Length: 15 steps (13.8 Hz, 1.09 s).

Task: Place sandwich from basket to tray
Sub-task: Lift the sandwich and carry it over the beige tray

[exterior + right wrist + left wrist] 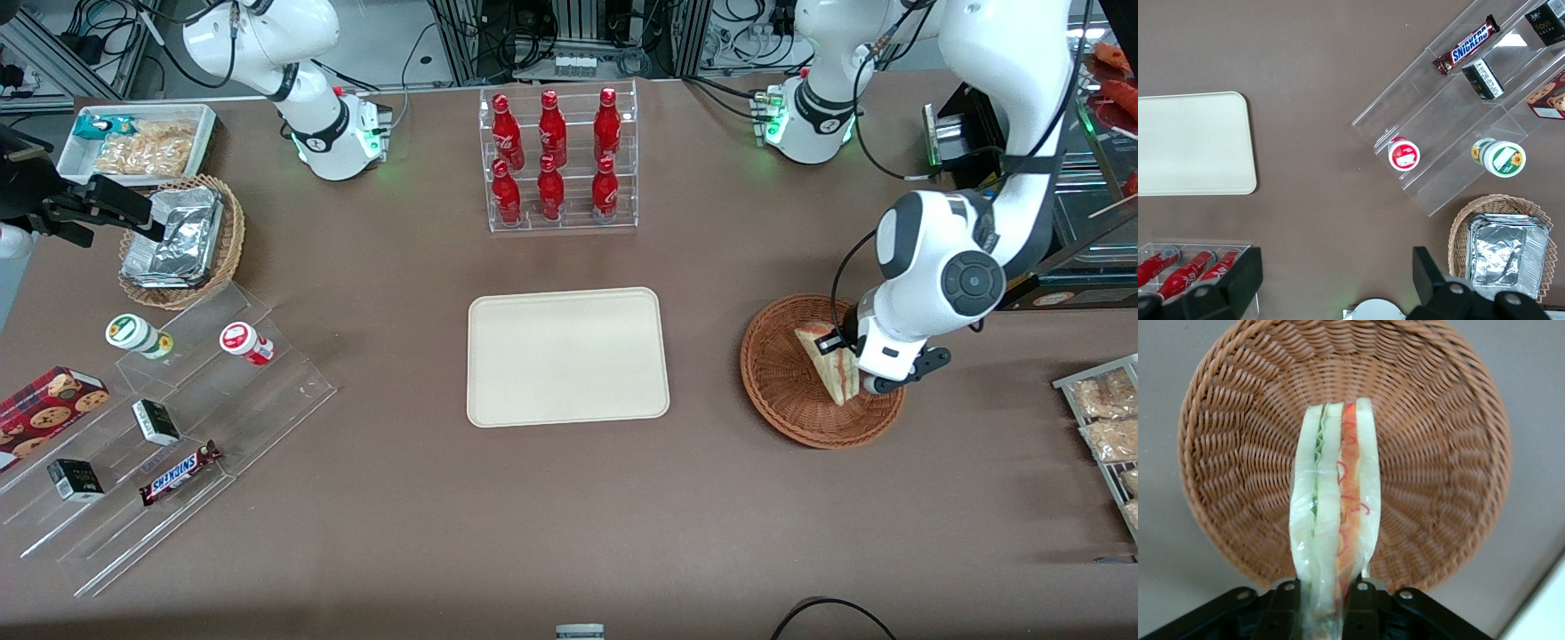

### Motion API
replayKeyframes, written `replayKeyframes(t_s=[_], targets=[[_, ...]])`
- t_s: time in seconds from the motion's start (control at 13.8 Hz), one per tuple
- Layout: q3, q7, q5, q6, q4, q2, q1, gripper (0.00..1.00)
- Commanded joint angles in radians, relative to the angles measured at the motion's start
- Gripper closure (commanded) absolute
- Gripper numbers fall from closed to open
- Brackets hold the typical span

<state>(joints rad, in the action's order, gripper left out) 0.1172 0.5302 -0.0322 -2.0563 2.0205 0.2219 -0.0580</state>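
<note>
Over the basket (805,391), the gripper (1331,603) pinches the sandwich (1335,507) by one end, its long axis pointing away from the fingers, with the tray (567,356) lying toward the parked arm's end.

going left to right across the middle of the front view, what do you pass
foil packets in a tan wicker basket → red-capped cup → cream tray → reddish-brown basket → sandwich, standing on edge over that basket → left arm's tool, shut on the sandwich
</note>
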Motion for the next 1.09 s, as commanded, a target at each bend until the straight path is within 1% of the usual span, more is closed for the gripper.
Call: replayKeyframes(t_s=[0.0,0.15,0.51,0.8,1.02], targets=[[0.001,-0.007,0.009,0.097,-0.083,0.002,-0.074,0.93],[0.001,-0.009,0.009,0.099,-0.114,0.026,-0.141,0.93],[0.002,0.022,-0.003,0.096,-0.256,0.152,-0.307,0.91],[0.002,0.164,-0.005,0.090,-0.411,0.295,-0.443,0.91],[0.001,0.247,-0.002,0.071,-0.535,0.407,-0.520,0.92]])
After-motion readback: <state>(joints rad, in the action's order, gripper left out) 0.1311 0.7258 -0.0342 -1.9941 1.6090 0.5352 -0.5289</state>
